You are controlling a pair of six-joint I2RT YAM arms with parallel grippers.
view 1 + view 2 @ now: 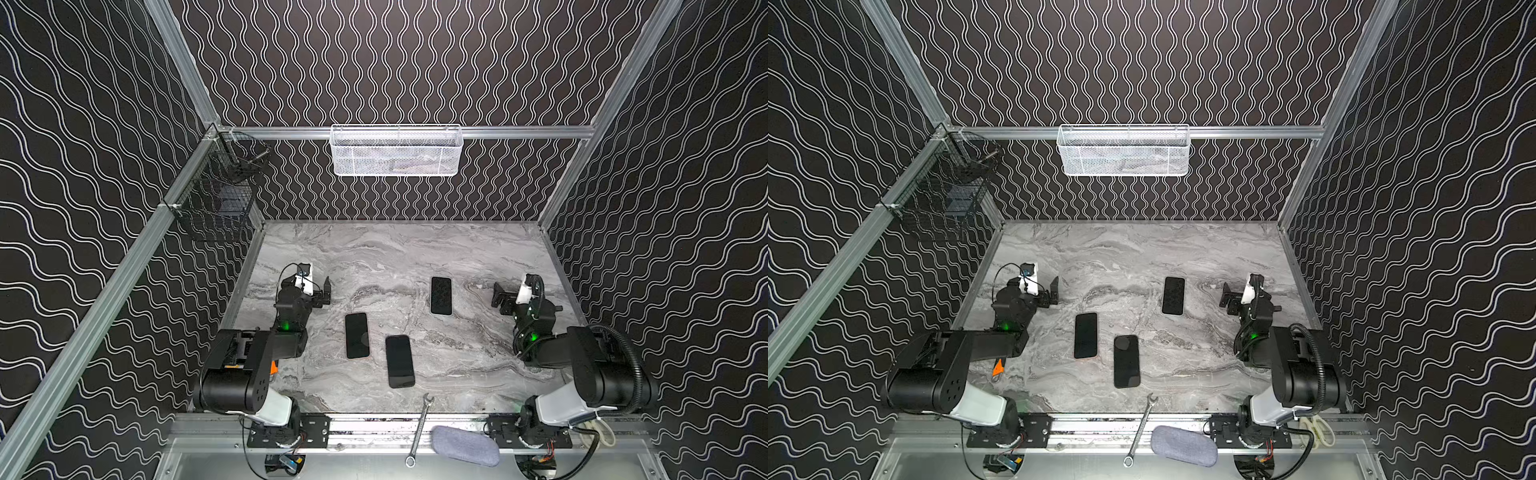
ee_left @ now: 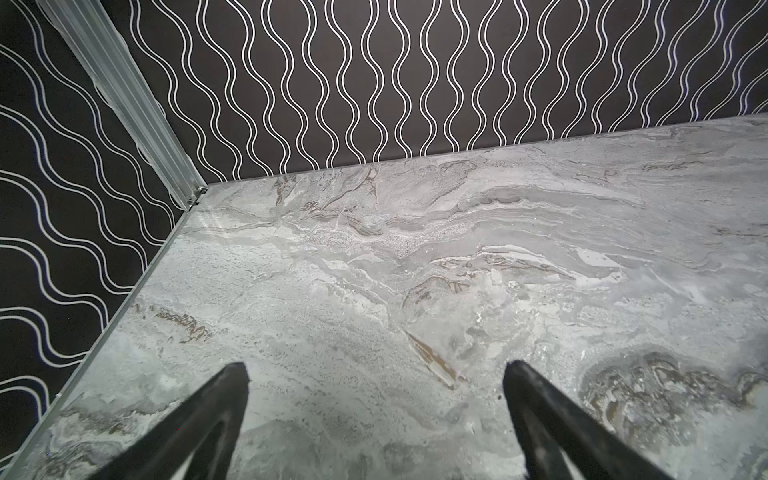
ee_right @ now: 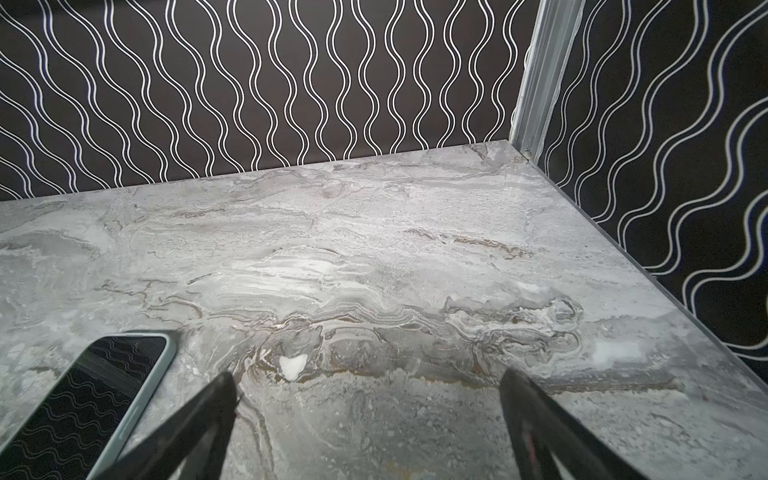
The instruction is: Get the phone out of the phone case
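Both arms hang wide open and empty, left gripper (image 2: 375,369) and right gripper (image 3: 366,377). The phone (image 1: 441,295) lies flat on the table (image 1: 415,249) in its pale case (image 3: 146,395), near the right gripper. The task looks unstarted; next, pin the case and pry a corner free.

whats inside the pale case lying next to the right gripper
A phone sits in the case, dark screen up, mirroring the wavy wall. Only the case's rim shows; its back and the phone's back are covered.
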